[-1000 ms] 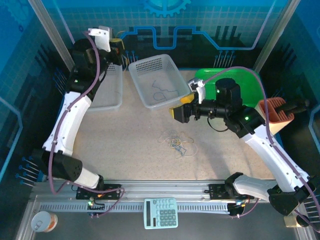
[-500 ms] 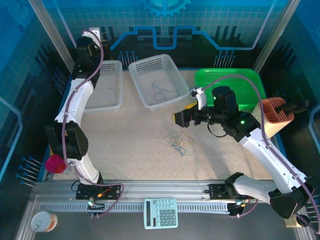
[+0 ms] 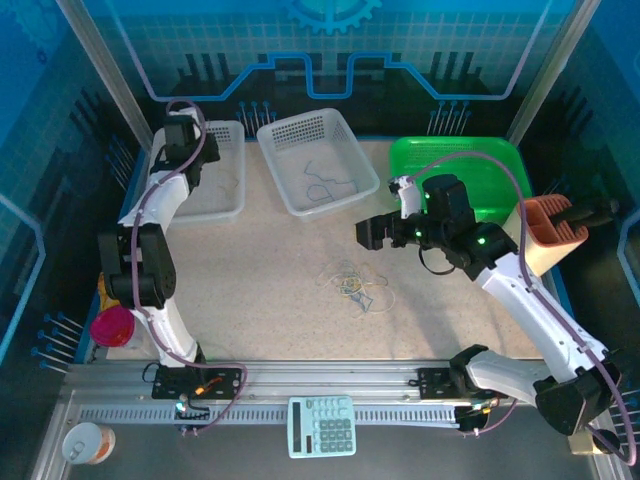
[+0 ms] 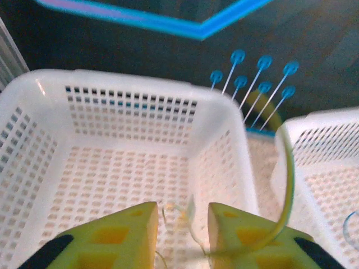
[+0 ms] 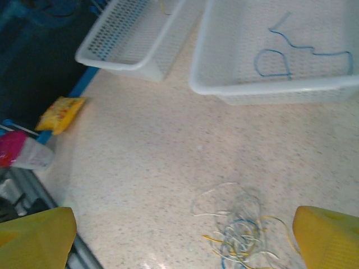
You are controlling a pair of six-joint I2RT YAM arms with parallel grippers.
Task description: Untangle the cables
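The cables lie as a small tangle (image 3: 352,285) of whitish, yellow and blue cords in the middle of the table, and they show in the right wrist view as the tangle (image 5: 241,235). My right gripper (image 3: 372,232) hovers just behind it, open, the gripper (image 5: 184,230) holding nothing between its fingers. One blue cable (image 3: 325,187) lies apart in the middle basket (image 3: 300,130). My left gripper (image 4: 182,224) is open low over the left basket (image 4: 140,78). A thin pale cord (image 4: 179,216) lies between its fingers, and a yellow-green cable (image 4: 290,179) drapes over the right finger.
A green tray (image 3: 460,160) and a brown holder (image 3: 550,228) stand at the right. A pink cup (image 3: 112,325) and a yellow packet (image 5: 60,114) sit on the table at its left edge. A calculator (image 3: 322,425) lies on the front rail.
My left arm has swung down from high at the back to the left basket. My right gripper has dropped slightly and shifted right, toward the tangle.
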